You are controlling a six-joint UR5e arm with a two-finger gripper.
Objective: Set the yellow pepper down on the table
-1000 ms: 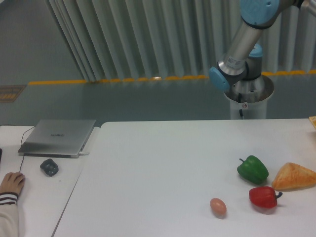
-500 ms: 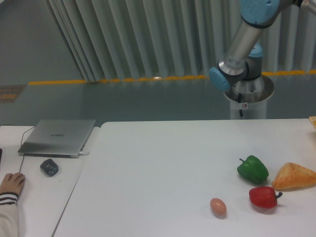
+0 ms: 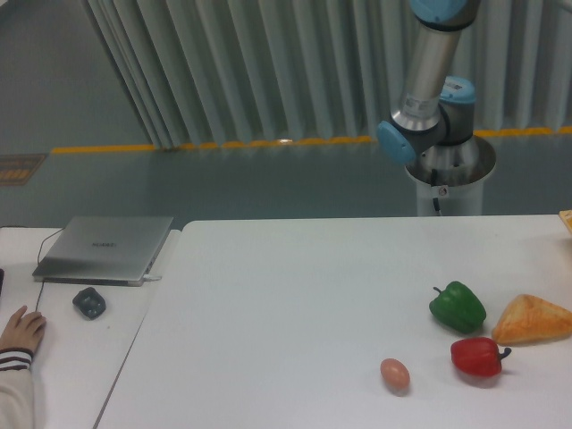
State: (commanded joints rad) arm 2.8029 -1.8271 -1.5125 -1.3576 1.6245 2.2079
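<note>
Arm [image 3: 427, 67] has swung more upright over the last second; my gripper is out of frame, so its state escapes me. No yellow pepper shows on the table [image 3: 286, 295], only the green pepper [image 3: 457, 307] and red pepper [image 3: 476, 356] at right.

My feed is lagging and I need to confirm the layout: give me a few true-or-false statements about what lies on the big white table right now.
1. The glossy green bell pepper lies behind the glossy red bell pepper. True.
2. The small tan egg lies right of the red pepper. False: it lies to its left.
3. A yellow pepper lies on the large white table. False: none is in view.
4. The orange-tan wedge-shaped bread piece lies near the table's right edge. True.
5. The gripper hovers over the egg. False: only the arm shows; the gripper is out of frame.
</note>
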